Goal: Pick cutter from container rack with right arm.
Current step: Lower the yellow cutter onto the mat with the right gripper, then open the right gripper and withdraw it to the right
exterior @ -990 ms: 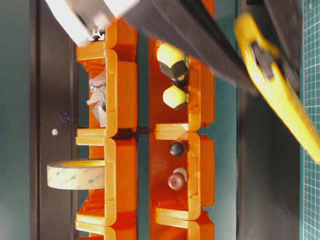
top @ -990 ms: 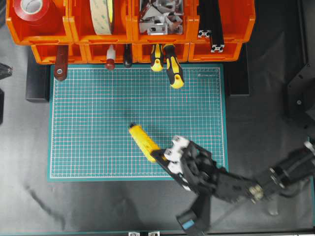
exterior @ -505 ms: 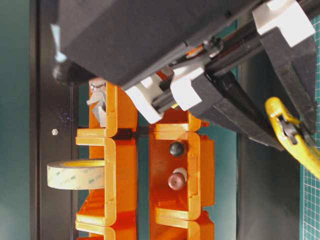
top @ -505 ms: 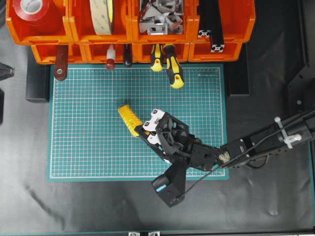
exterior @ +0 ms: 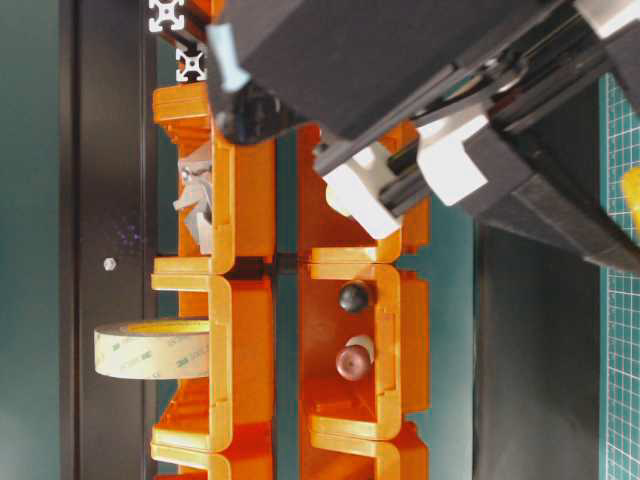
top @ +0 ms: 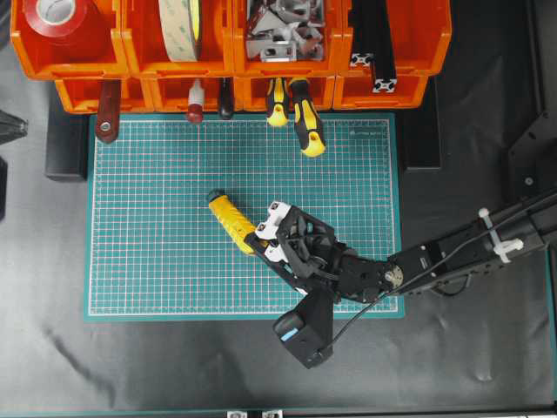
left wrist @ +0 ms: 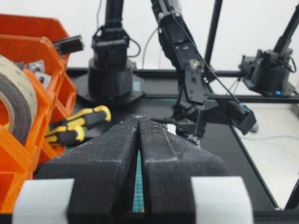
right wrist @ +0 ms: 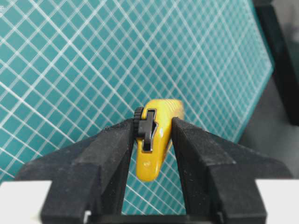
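Note:
The yellow cutter (top: 231, 219) is held over the green cutting mat, slanting up-left out of my right gripper (top: 261, 245). In the right wrist view the right gripper (right wrist: 153, 125) is shut on the cutter (right wrist: 156, 149), with its black slider facing the camera. I cannot tell whether the cutter touches the mat. A sliver of the cutter (exterior: 632, 195) shows in the table-level view. The orange container rack (top: 132, 63) runs along the back edge and also shows in the table-level view (exterior: 250, 330). My left gripper (left wrist: 138, 119) is shut and empty, at the far left.
The green cutting mat (top: 157, 226) covers the middle of the table. Two yellow-and-black screwdrivers (top: 301, 115) hang out of the lower bins. A red tape roll (top: 57, 17), a beige tape roll (top: 181, 26), metal brackets (top: 278, 30) and black extrusions (top: 376, 43) fill the upper bins.
My right gripper has carried the cutter from the mat's lower right up and left towards its middle. It has shifted only slightly in the last half second. The left gripper has not moved.

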You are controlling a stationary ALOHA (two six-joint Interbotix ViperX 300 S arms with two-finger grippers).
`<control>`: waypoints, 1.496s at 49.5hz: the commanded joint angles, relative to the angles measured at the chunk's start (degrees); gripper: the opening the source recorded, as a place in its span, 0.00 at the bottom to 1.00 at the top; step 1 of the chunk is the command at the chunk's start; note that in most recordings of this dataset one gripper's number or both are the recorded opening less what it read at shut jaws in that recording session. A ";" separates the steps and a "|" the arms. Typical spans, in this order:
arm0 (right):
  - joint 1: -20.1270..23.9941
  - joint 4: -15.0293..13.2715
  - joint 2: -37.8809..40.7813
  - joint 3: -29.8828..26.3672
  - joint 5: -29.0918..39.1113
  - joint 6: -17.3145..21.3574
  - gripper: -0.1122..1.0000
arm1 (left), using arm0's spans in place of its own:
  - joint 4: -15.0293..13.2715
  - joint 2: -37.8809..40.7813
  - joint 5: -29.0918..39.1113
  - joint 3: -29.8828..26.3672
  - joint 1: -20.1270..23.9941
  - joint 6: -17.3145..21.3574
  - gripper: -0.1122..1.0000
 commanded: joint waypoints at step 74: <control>0.18 17.84 -1.32 -0.35 -1.05 0.44 0.82 | 0.18 0.18 0.00 -1.49 0.00 -0.44 0.10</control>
